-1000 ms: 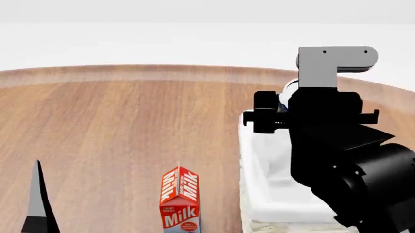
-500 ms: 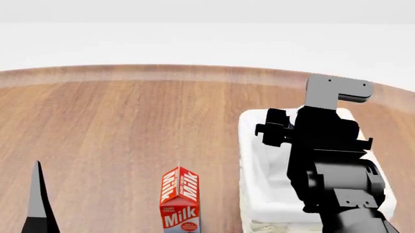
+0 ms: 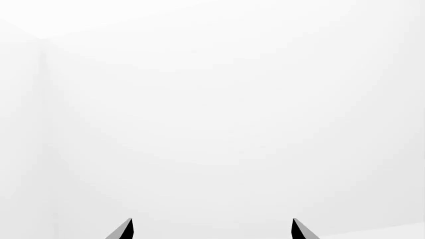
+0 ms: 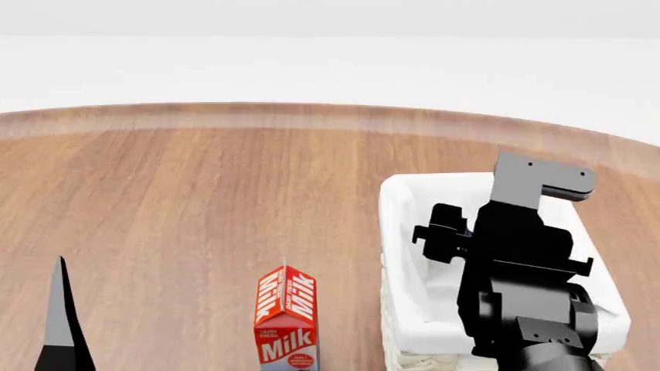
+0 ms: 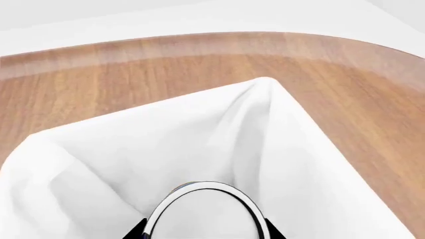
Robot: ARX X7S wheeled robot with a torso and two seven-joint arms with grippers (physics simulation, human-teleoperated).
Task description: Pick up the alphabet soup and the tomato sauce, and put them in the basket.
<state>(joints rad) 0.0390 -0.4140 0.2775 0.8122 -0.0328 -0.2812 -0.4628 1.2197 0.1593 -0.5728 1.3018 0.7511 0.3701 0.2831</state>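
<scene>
Now the right hand [image 5: 206, 230] is gripping a silver-topped can [image 5: 204, 211] over the basket [image 5: 106, 149] on the wooden surface [image 4: 206, 193]; the left hand [image 3: 211, 230] is standing open toward white walls.

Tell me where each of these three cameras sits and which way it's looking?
Head view: on the robot's head, looking down over the table, milk carton, basket; right arm over the basket.
Left wrist view: faces blank white; two fingertips show.
Right wrist view: looks into the basket over a can between its fingertips.
Shared: head and right wrist views both show basket and table.
</scene>
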